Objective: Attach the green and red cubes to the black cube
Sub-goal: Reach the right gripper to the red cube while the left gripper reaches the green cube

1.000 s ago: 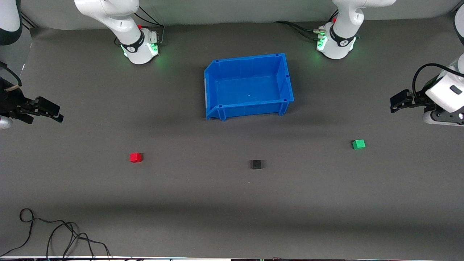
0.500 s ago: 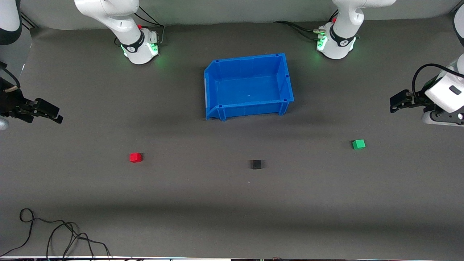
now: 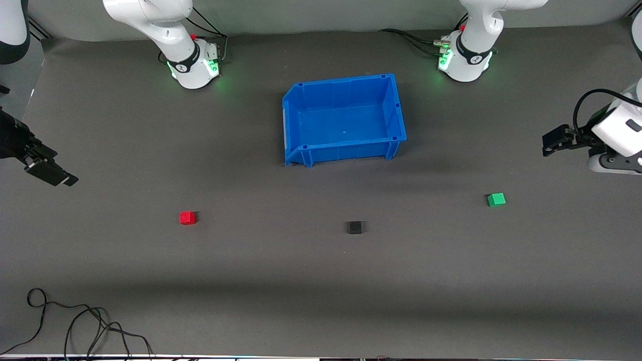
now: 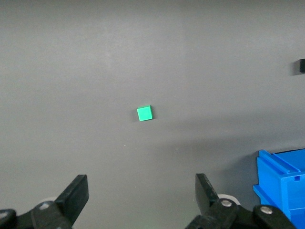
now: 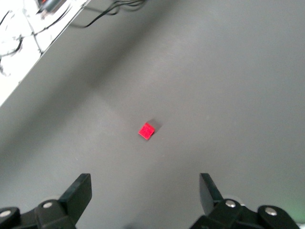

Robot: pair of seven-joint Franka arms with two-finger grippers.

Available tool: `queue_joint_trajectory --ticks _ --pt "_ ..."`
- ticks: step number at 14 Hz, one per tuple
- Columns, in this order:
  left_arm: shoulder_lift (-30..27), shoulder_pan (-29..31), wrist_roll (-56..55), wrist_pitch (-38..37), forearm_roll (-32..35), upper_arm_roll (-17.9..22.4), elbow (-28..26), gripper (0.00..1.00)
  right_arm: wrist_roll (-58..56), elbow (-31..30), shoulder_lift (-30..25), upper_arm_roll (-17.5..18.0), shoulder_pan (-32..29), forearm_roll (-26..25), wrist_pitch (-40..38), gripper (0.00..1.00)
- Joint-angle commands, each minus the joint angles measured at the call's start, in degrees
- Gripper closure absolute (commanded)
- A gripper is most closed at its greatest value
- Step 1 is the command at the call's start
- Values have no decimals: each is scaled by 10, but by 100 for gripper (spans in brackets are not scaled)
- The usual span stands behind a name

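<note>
**Hovering with jaws spread, both grippers are facing loose cubes**

Lying under everything is the dark grey table (image 3: 321, 281), and the blue bin (image 3: 344, 120) is sitting on it between the two arm bases, with nothing showing inside it.

Reaching in at the table's left-arm end, the left gripper (image 3: 550, 143) is hanging in the air over the mat with its fingers (image 4: 76, 195) spread wide and nothing between them. Reaching in at the opposite end, the right gripper (image 3: 47, 173) is likewise hanging above the mat, its fingers (image 5: 78, 193) parted and gripping nothing.

Resting on the table below and ahead of the left gripper is the green cube (image 3: 496, 199), well apart from it; in the left wrist view the green cube (image 4: 145, 113) is showing between the two spread fingers, farther out on the mat. Sitting in the same way ahead of the right gripper is the red cube (image 3: 187, 217), also well clear; the right wrist view is showing the red cube (image 5: 147, 130) between its fingers, out on the mat.

Lying between the two coloured cubes, well away from both grippers, is the black cube (image 3: 355, 227), touching neither.

Trailing near the table's edge closest to the camera, at the right arm's end, is a loose black cable (image 3: 80, 321).
</note>
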Motion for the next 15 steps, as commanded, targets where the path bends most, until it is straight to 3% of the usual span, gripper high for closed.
queue_joint_trajectory --ticks 1,3,10,12,15 --pt "15 19 5 0 -1 -4 -5 0 175 19 11 -1 11 31 -17 0" --pt "36 22 5 7 -1 -4 -7 0 242 18 13 -1 11 39 -18 0" --pt "118 22 2 94 -5 -4 -36 0 256 -19 79 -18 -10 158 -20 0" --pt "122 23 3 152 -4 -4 -78 0 253 -41 111 -28 -19 215 2 0" --pt "131 32 5 290 -4 -4 -164 0 243 -121 119 -34 -17 239 112 0"
